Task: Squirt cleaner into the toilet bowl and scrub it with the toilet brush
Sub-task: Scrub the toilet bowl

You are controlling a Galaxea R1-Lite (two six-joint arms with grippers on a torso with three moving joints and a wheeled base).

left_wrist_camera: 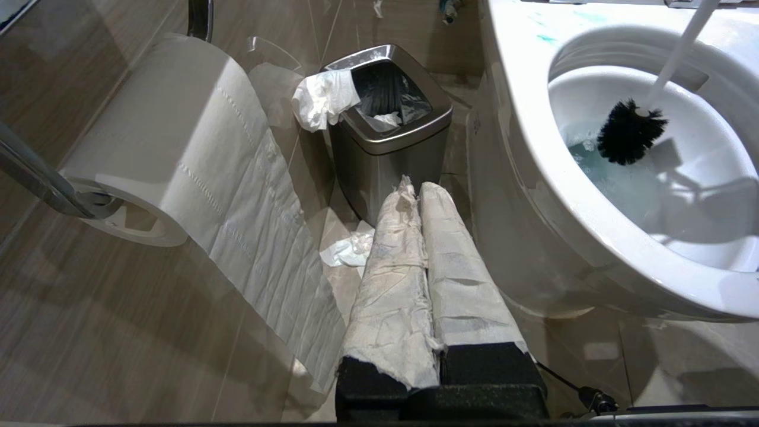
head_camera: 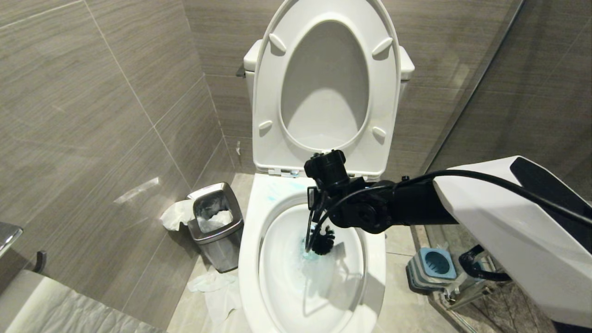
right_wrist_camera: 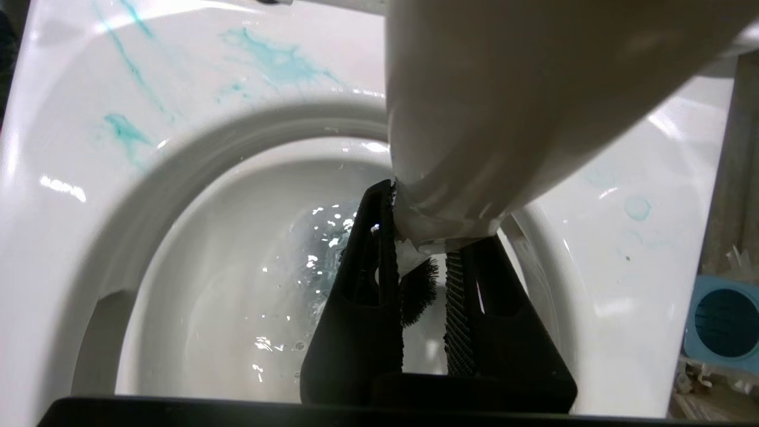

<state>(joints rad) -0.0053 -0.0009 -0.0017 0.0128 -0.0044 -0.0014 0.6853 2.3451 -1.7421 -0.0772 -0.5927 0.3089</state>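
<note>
The white toilet bowl (head_camera: 249,240) stands open, its seat and lid (head_camera: 323,88) raised against the tank. Turquoise cleaner (right_wrist_camera: 278,59) streaks the back rim and tints the water (left_wrist_camera: 593,160). My right gripper (right_wrist_camera: 436,219) reaches over the bowl from the right (head_camera: 314,203), shut on the toilet brush's white handle (right_wrist_camera: 504,107). The black bristle head (head_camera: 322,240) is down in the bowl at the water. The brush's blue-and-grey base (head_camera: 437,263) sits on the floor right of the toilet. My left gripper (left_wrist_camera: 418,187), wrapped in paper, hangs shut and empty well above the floor left of the bowl.
A small steel bin (head_camera: 215,222) with tissue hanging out stands left of the toilet, and crumpled paper (head_camera: 210,282) lies on the floor beside it. A toilet paper roll (left_wrist_camera: 166,148) hangs on the left wall. A glass partition (head_camera: 467,101) runs along the right.
</note>
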